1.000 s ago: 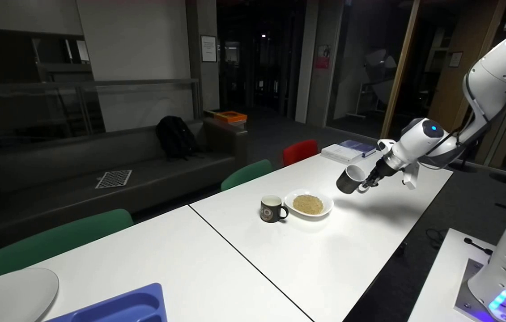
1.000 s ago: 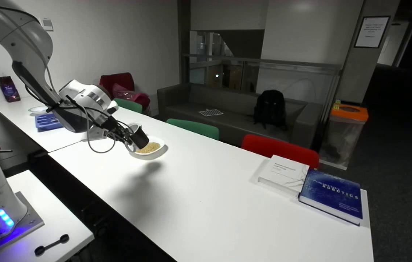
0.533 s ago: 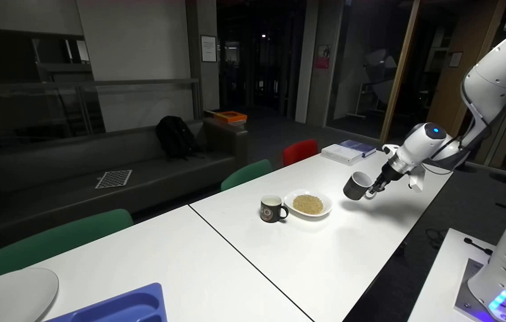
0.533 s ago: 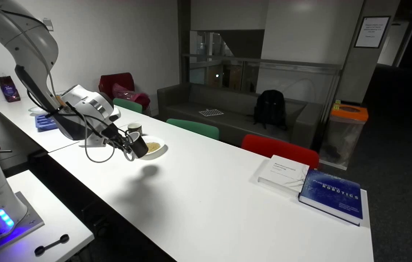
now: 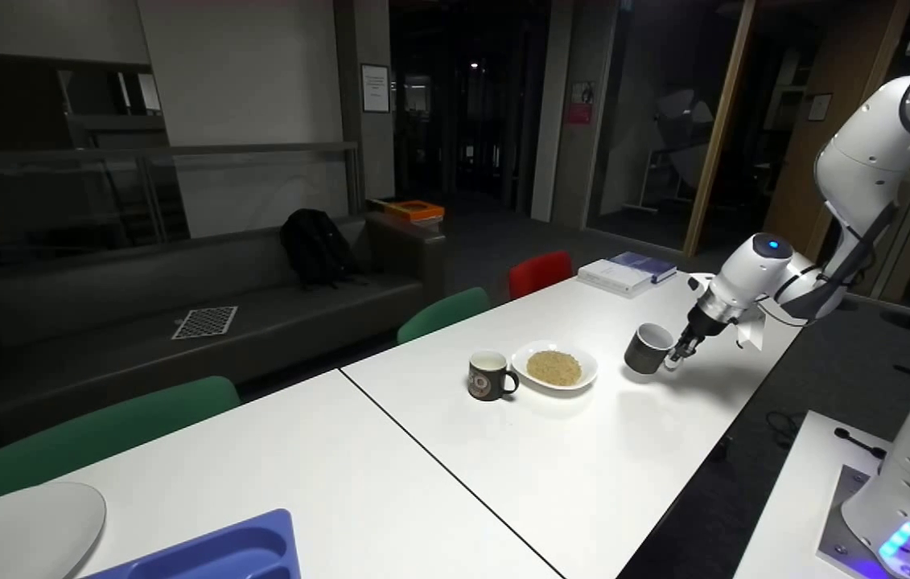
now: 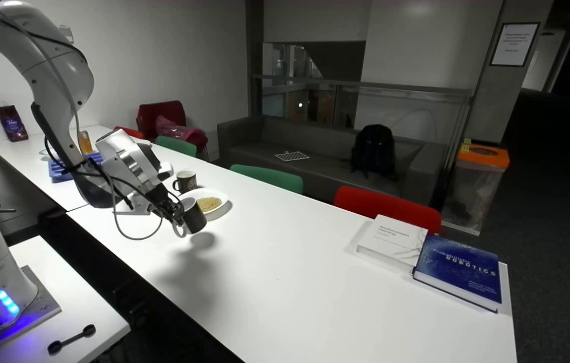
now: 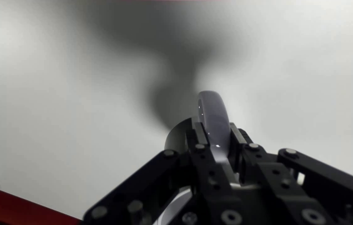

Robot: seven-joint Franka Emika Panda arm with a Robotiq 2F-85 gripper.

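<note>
As I inspect an exterior view from left to right, a plate (image 5: 24, 527) and a blue tray (image 5: 265, 523) run out of frame. Next stands a mug (image 5: 487, 379), just beside a bowl (image 5: 589, 368) of grain (image 5: 553, 367); whether they touch I cannot confirm. Farther right hangs a dark cup (image 5: 647, 354), tilted above the worktop (image 5: 567, 458), my claw (image 7: 217, 133) pinching its handle (image 7: 214, 109). Grip and lift I judge complete; the cup is not set down. Not verifiable: any contents deep inside. Most of its body is masked by the claw in the wrist view.
</note>
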